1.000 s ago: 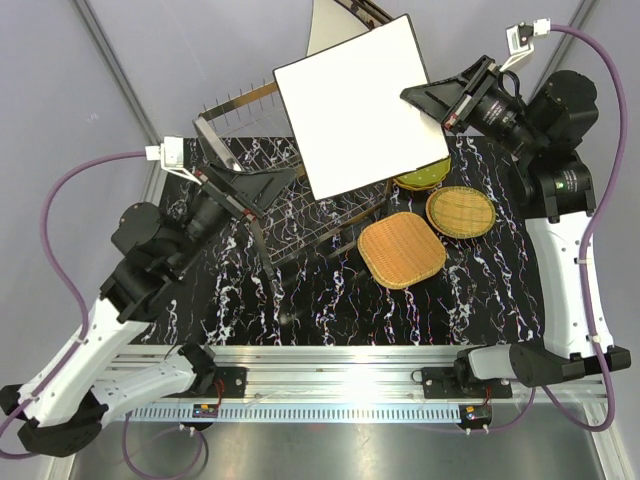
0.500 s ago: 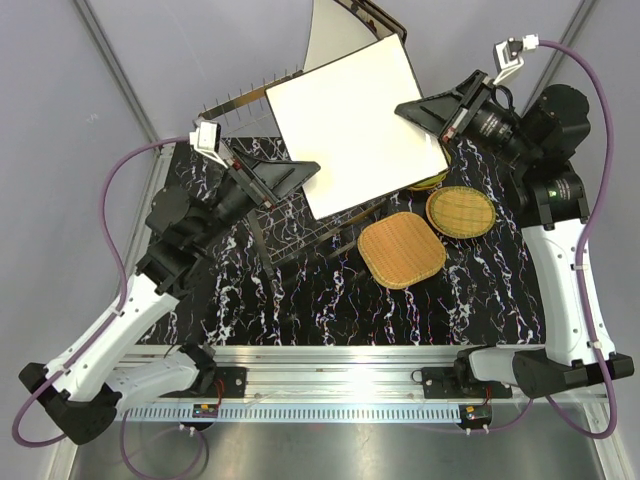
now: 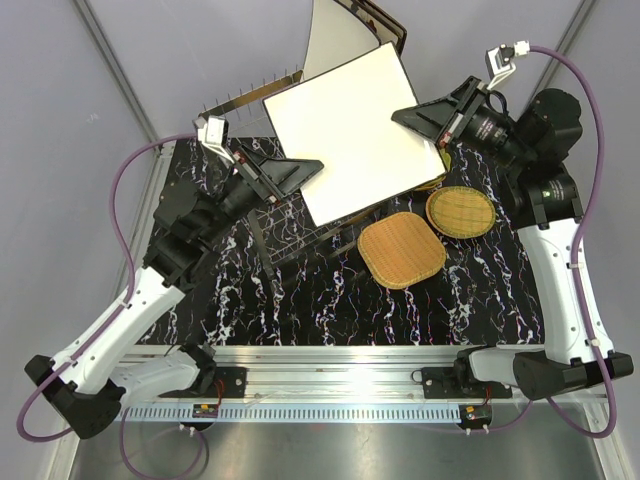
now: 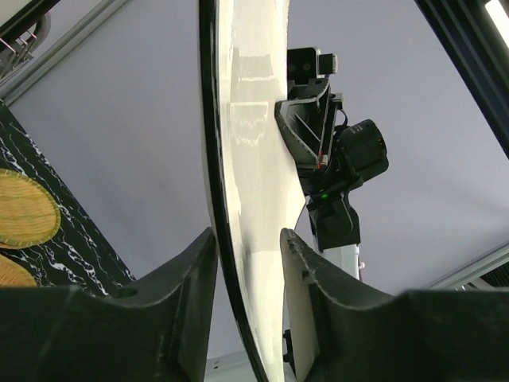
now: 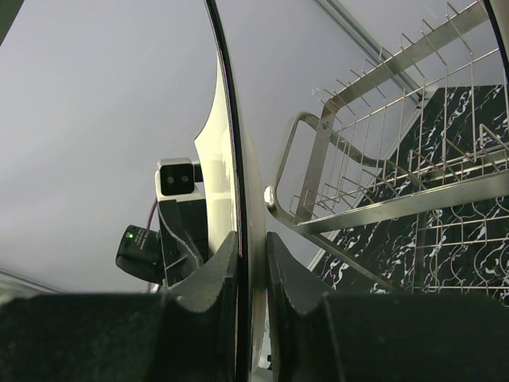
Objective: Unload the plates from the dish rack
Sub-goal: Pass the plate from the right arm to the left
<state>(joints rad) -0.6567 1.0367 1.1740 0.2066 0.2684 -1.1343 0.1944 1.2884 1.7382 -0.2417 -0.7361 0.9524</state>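
A large cream square plate [image 3: 350, 130] hangs in the air above the dish rack [image 3: 235, 102]. My right gripper [image 3: 408, 115] is shut on its right edge, and my left gripper [image 3: 312, 172] is closing on its left edge. In the left wrist view the plate [image 4: 246, 119] runs edge-on between my left gripper's [image 4: 246, 239] fingers, which are closing on it. The right wrist view has the plate [image 5: 213, 143] clamped in my right gripper [image 5: 250, 239], with the rack [image 5: 382, 207] beyond. More cream plates [image 3: 335, 35] stand upright at the rack's back.
Two woven wicker plates [image 3: 400, 250] [image 3: 460, 210] lie on the black marbled table [image 3: 330, 300] right of the rack. A green dotted plate [image 3: 435, 180] peeks out from under the held plate. Grey walls close in behind and to the left.
My left arm swung right to the plate's left edge and its jaws began closing on it. The plate, held by the right gripper, shifted slightly left and toward me.
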